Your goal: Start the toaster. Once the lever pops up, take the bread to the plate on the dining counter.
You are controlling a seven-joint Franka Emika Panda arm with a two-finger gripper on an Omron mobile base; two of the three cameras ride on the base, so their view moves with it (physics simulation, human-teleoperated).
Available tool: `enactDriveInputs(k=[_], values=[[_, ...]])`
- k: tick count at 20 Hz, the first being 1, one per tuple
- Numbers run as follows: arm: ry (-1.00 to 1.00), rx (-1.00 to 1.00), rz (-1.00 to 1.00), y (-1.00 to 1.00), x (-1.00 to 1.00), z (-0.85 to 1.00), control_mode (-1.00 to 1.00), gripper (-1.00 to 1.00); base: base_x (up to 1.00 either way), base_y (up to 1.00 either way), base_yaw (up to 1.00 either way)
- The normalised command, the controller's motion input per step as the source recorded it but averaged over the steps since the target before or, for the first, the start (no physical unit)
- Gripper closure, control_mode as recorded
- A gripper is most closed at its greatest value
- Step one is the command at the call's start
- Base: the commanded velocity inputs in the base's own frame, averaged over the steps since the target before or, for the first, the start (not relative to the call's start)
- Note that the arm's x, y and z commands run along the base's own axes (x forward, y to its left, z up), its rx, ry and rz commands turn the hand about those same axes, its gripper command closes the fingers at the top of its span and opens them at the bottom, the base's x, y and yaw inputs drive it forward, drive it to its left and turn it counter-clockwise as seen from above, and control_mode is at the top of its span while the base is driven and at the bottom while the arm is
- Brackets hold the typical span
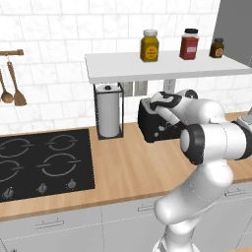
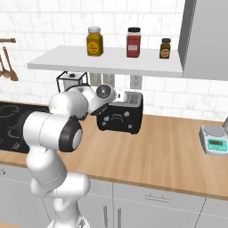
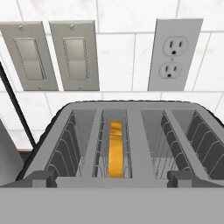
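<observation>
You see the gripper [image 3: 112,178] poised over the toaster [image 3: 131,131] at the wall, fingers [image 3: 41,177] spread wide apart; the bread [image 3: 116,148] sits edge-up deep in its second slot from left

The arm is hiding the toaster's [image 1: 153,125] right half; slot walls are concealing most of the bread [image 3: 116,148].

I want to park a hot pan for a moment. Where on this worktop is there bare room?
Bare wood lies between the toaster and the scale, and in front of the toaster toward the counter edge. It is crowded at the back wall, where the paper towel holder, toaster and arm sit close together beside the cooktop.
</observation>
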Motion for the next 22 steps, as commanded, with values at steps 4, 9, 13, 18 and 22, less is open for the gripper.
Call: enactDriveInputs(k=[4,9,13,18,22], values=[[0.0,0.0,0.0,0.0,0.0,0.0,-1.0,-1.0,0.0,0.0,0.0],[0.0,0.0,0.0,0.0,0.0,0.0,-1.0,-1.0,0.0,0.0,0.0],[0.0,0.0,0.0,0.0,0.0,0.0,-1.0,-1.0,0.0,0.0,0.0],[0.0,0.0,0.0,0.0,0.0,0.0,-1.0,-1.0,0.0,0.0,0.0],[0.0,0.0,0.0,0.0,0.0,0.0,-1.0,-1.0,0.0,0.0,0.0]])
